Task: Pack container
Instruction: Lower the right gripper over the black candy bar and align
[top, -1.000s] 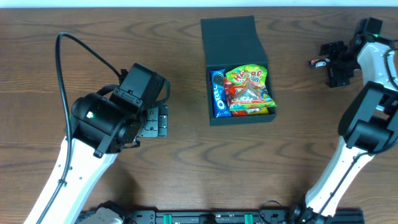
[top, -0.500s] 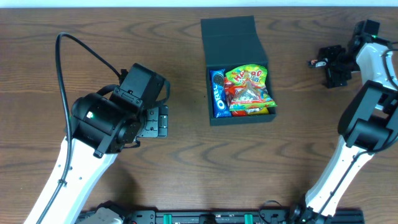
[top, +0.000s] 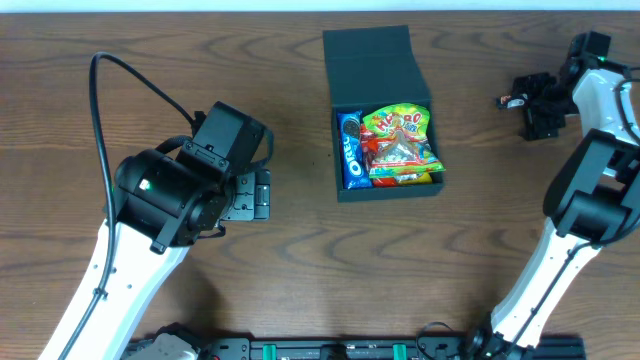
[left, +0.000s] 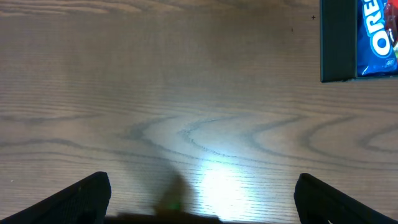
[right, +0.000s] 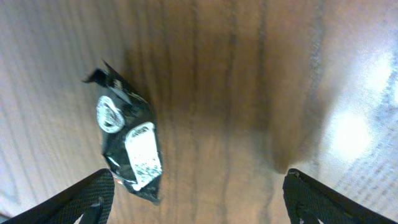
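Note:
The container is a dark teal-black box at the table's middle, with its flap lid open to the far side. Inside lie a blue Oreo packet and a bright green and red candy bag. My left gripper is open and empty over bare table left of the box. The box corner and the Oreo packet show at the top right of the left wrist view, above my left gripper. My right gripper is open at the far right. A small dark snack packet lies on the table by its left finger.
The dark packet also shows in the overhead view, just left of the right gripper. The wooden table reaches to a pale far edge. The left arm's black cable loops over the table's left side.
My right gripper has hardly moved near the dark packet. The left arm and the box contents have not moved.

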